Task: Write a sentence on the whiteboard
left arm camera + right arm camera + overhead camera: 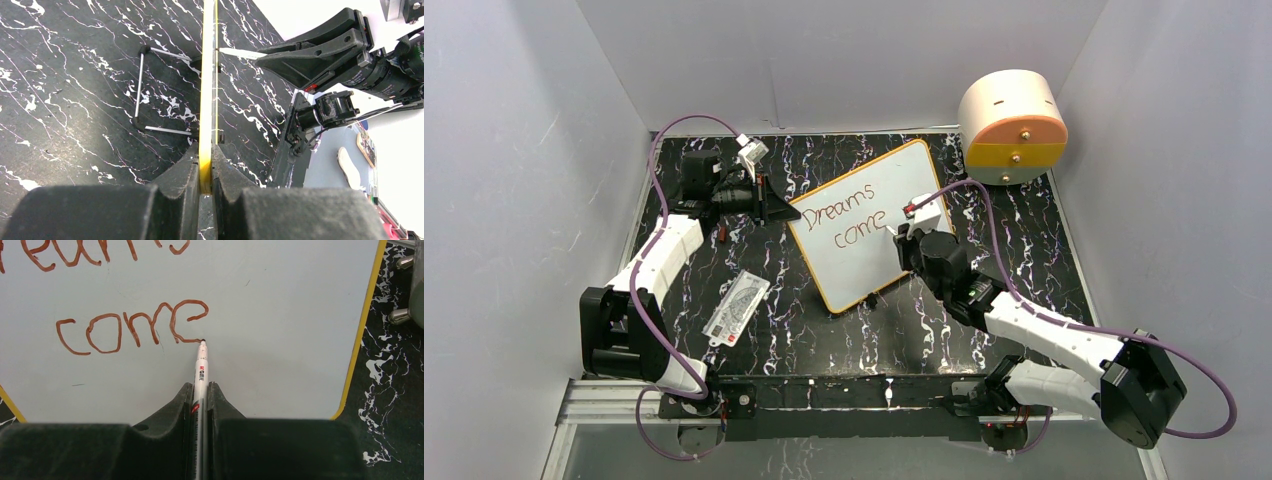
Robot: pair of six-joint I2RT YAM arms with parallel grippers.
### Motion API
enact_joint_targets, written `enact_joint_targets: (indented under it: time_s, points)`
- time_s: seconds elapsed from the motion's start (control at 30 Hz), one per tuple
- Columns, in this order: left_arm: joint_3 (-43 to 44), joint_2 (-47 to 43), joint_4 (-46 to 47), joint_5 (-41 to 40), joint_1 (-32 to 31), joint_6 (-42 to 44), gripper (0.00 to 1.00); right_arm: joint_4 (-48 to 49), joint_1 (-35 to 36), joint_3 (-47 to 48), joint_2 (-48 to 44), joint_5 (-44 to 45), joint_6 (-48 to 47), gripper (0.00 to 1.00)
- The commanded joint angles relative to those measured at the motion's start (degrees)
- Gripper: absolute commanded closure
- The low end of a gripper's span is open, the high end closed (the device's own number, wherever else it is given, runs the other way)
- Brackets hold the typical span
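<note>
Arm bases (pixel 694 400) edged the top view's bottom; mid-frame, the whiteboard (pixel 864 270) showed the sentence (pixel 844 215), only "Dreams come". Left wrist view, bottom centre: the left gripper (pixel 206 162) pinched its edge, likely steadying it. Right wrist view: the right gripper (pixel 200 390) clamped a marker (pixel 201 362), tip ending "come".

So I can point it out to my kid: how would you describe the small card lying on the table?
Find the black marbled table. Left of its orange-framed whiteboard lies a small white card. Unlike the board, it is narrow, frameless and covered in fine print, not handwriting.
</note>
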Motion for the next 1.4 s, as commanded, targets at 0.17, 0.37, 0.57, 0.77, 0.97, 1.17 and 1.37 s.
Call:
enact_joint_targets:
  time_s: [0.17,0.37,0.57,0.77,0.97,1.17,1.37]
  points:
    - [-1.7,2.8,-5.8,-5.9,-2.4,4.2,1.0,2.8,-1.0,0.6,-2.4,-0.1,-1.7,1.0]
    - [-1.4,3.0,-6.0,-5.7,-2.4,4.2,1.0,4.6,-0.9,0.9,-3.9,-3.5,-2.8,1.0]
    - [-1.4,3.0,-6.1,-5.5,-2.5,4.2,1.0,6.9,-1.0,1.4,-2.7,-4.1,-2.9,1.0]
    - [-1.3,3.3,-6.2,-5.8,-2.5,4.3,1.0,8.3,-1.0,2.5,-1.0,-4.6,-3.2,1.0]
    - [-1.4,3.2,-6.3,-5.9,-2.5,4.3,1.0,8.5,-1.0,3.2,-0.3,-4.9,-3.0,1.0]
    - [-1.3,3.0,-6.3,-5.9,-2.4,4.3,1.0,8.1,-1.0,3.1,-0.9,-4.6,-2.8,1.0]
    - [-1.3,2.8,-6.5,-6.1,-2.5,4.4,1.0,8.3,-1.0,3.5,-0.7,-5.0,-2.5,1.0]
